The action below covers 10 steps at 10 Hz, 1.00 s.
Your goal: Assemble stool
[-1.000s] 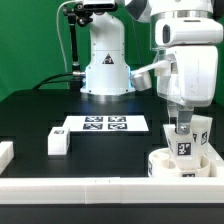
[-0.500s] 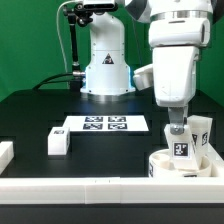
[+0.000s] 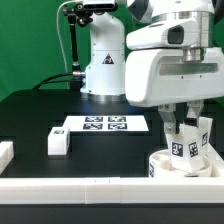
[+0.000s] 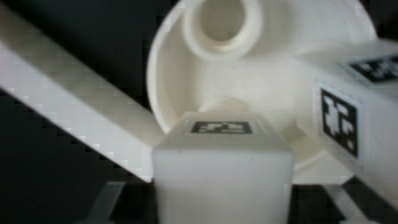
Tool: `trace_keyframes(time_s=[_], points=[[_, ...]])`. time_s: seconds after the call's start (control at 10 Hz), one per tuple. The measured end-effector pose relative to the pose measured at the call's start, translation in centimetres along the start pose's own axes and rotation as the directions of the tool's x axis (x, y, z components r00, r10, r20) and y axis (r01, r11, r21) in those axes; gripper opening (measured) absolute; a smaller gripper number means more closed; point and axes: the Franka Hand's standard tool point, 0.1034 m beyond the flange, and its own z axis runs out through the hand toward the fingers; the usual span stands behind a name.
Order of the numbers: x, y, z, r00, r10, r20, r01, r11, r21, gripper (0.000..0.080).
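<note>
The gripper point(image 3: 182, 131) is clamped at half width on a stool leg point(image 4: 221, 170), held upright with its lower end at the round seat point(image 3: 158, 165). A second leg point(image 3: 205, 134) stands on the seat just beside it. The seat's round hole point(image 4: 222, 22) shows in the wrist view. A third leg point(image 3: 58, 142) lies on the table point(image 3: 30, 120), well apart, near the marker board point(image 3: 105, 124).

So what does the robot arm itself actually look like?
It's a white arm of bulky, rounded shells with darker joints. Its flared white base carries a small dark triangular mark, with a thin black cable beside it. The gripper is a short dark two-pronged claw under a boxy white block.
</note>
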Motion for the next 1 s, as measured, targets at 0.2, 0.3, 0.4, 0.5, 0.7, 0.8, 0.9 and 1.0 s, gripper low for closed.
trace_keyframes(time_s=[0.2,0.3,0.4,0.5,0.7,0.8,0.9,1.0], points=[[0.20,-0.48,0.03,0.975,0.222,-0.004,-0.221,0.975,0.019,0.0337],[0.25,-0.57,0.01,0.950,0.313,-0.004,-0.312,0.949,0.030,0.0337],[0.30,-0.74,-0.02,0.911,0.412,0.001,-0.412,0.910,0.043,0.0337],[0.42,-1.02,-0.02,0.883,0.469,0.004,-0.469,0.882,0.047,0.0337],[0.46,-1.07,-0.03,0.823,0.568,0.010,-0.568,0.821,0.055,0.0337],[0.49,-1.12,-0.04,0.796,0.605,0.012,-0.604,0.795,0.057,0.0337],[0.52,-1.17,-0.04,0.769,0.639,0.016,-0.639,0.767,0.061,0.0337],[0.56,-1.22,-0.05,0.732,0.681,0.020,-0.681,0.730,0.063,0.0337]])
